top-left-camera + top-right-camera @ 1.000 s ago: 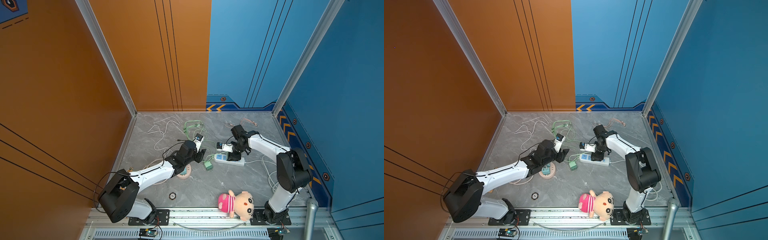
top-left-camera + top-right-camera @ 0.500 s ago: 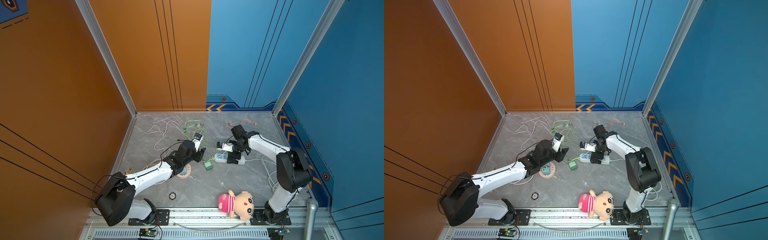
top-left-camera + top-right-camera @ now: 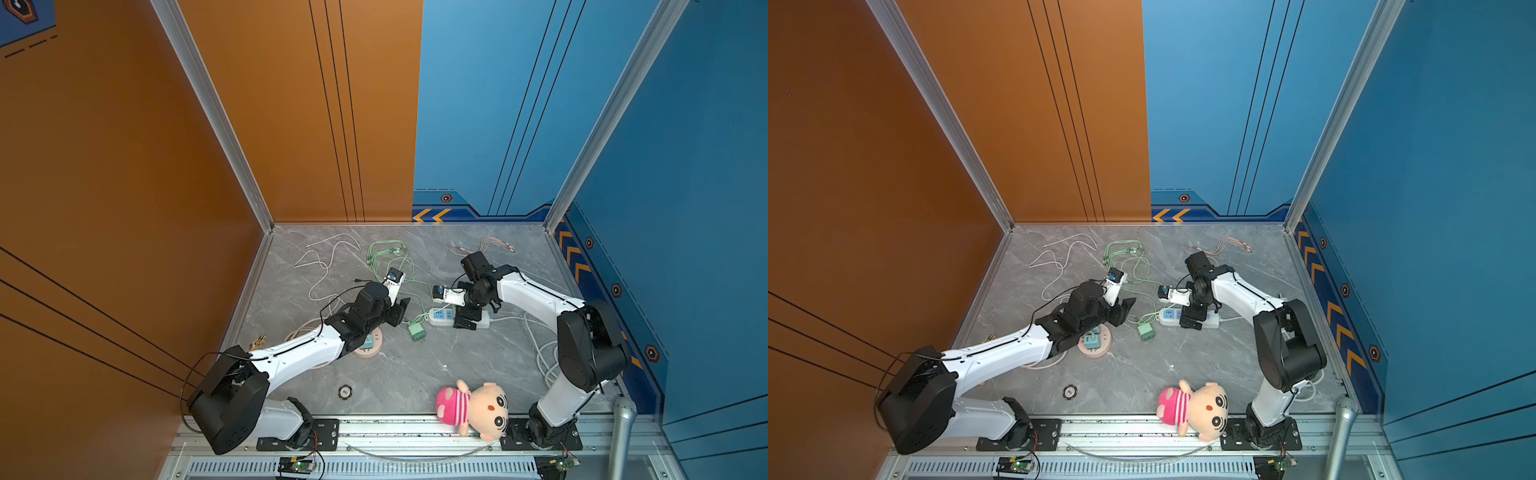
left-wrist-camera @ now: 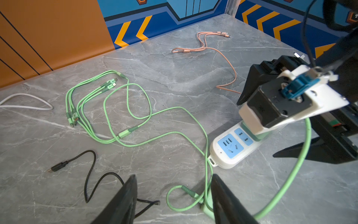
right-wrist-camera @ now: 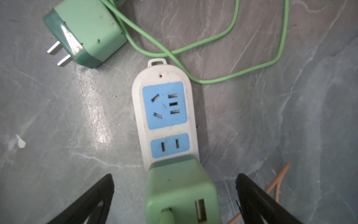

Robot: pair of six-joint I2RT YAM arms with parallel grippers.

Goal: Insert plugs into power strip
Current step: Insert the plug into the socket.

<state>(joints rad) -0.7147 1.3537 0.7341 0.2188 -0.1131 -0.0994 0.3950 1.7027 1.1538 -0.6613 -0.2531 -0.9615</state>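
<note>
Mint plug seated in power strip — right fingers spread, clear of it; left fingers spread too. Next — pinch loose plug, align prongs.

White power strip beside looping green cables (pink cable farther back)

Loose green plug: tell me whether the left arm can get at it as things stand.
Probably yes. The plug lies on its side beside the strip, close by the left fingers, which stand open and empty. Only its thin cable loops nearby.
</note>
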